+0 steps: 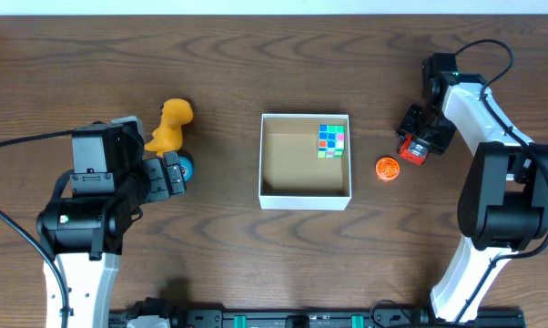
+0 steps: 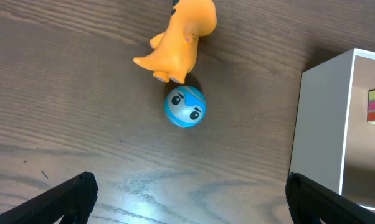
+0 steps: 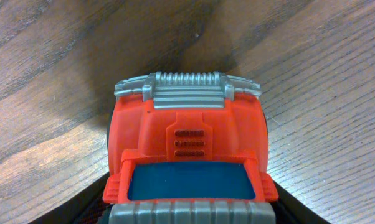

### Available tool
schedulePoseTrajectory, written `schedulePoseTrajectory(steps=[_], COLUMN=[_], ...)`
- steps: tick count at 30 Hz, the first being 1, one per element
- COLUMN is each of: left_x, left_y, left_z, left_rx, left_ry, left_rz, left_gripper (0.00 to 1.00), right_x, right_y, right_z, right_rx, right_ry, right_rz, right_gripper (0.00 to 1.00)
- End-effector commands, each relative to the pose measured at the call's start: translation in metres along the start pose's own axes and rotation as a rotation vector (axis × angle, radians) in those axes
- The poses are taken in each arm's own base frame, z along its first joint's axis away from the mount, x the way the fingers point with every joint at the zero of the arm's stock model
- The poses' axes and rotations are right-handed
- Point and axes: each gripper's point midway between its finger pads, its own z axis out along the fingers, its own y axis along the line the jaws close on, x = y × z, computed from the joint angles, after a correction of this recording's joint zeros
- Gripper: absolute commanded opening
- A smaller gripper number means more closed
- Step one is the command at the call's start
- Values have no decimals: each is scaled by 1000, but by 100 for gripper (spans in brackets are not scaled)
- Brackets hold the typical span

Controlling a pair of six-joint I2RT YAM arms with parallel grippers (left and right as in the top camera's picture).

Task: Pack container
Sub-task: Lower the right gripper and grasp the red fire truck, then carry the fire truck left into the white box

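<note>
Right jaws flank the red truck (image 3: 190, 143), whether pinching I cannot tell; a loose hold could drop it before the container (image 1: 306, 201).

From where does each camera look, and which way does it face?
Overhead: fixed above the table, facing straight down on the container; both arms show, with left gripper and right gripper.
Left wrist: on the left arm, facing down at the blue ball and orange dinosaur; its fingers show at the bottom, wide apart.
Right wrist: on the right arm, close on the red truck; its dark fingers edge the lower corners.
Shared: overhead and left wrist both show ball, dinosaur, container.
</note>
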Motion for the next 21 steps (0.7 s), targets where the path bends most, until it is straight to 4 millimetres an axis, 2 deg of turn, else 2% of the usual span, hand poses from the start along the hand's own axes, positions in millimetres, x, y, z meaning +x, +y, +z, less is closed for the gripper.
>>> schedulePoseTrajectory(steps=[1,4,6,14,17,21], left_x=[-5,-5,-5,-5,-5,-5], left_y=[0,0,0,0,0,0], left_z=[-3,-3,-3,-3,-3,-3], left_rx=[-7,-7,-7,-7,-7,-7], left_ry=[-12,-12,-12,-12,-12,-12], left_rz=[9,9,9,9,9,9], left_gripper=[98,98,98,98,98,98], right_x=[2,3,2,0,-2,-7], right_y=[-1,-1,-1,0,1,6], right_z=[4,4,4,-2,-13,-41], right_rx=[5,5,4,-3,-7,-24], right_ry=[10,10,9,-4,-33,-107], right_rz=[1,0,0,0,-6,-28], right_gripper=[54,50,43,3,1,1])
